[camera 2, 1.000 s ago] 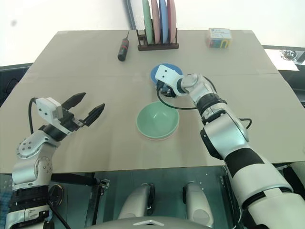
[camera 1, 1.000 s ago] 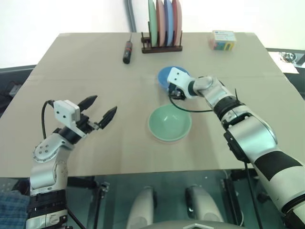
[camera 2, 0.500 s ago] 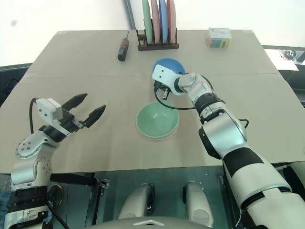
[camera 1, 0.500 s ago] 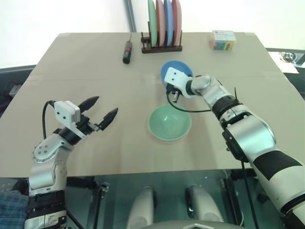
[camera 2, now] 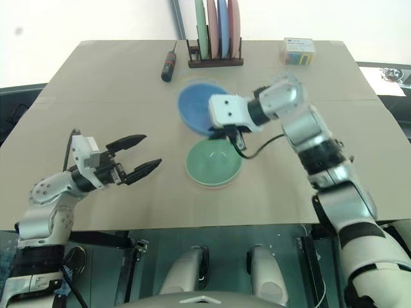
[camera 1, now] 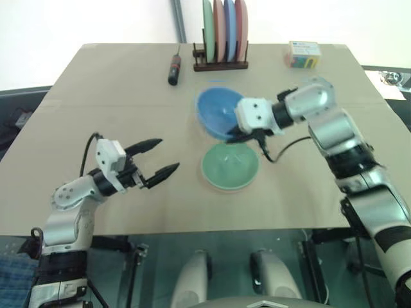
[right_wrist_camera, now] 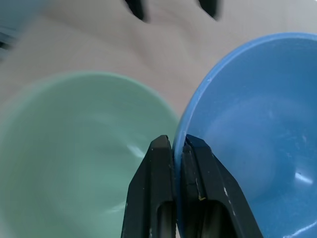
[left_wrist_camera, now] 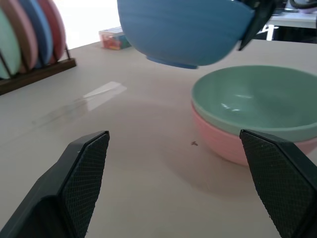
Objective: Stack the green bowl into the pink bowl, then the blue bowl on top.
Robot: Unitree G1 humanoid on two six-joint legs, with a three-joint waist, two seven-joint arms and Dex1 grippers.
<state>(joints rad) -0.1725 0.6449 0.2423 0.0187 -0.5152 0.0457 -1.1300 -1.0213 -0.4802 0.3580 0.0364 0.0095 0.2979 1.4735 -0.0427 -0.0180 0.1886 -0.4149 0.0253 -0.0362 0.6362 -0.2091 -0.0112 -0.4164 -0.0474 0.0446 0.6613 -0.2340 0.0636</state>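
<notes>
The green bowl point(camera 1: 230, 165) already sits nested in the pink bowl point(left_wrist_camera: 233, 147) near the middle of the counter point(camera 1: 96, 90), so the last step is in hand. The right pincer point(camera 1: 241, 133) is clamped on the rim of the blue bowl point(camera 1: 218, 111), which hangs tilted in the air just beyond and left of the stack. The left pincer point(camera 1: 157, 158) waits with fingers apart, well to the left. Next, the blue bowl needs to be carried over the green one, levelled, lowered in and released.
</notes>
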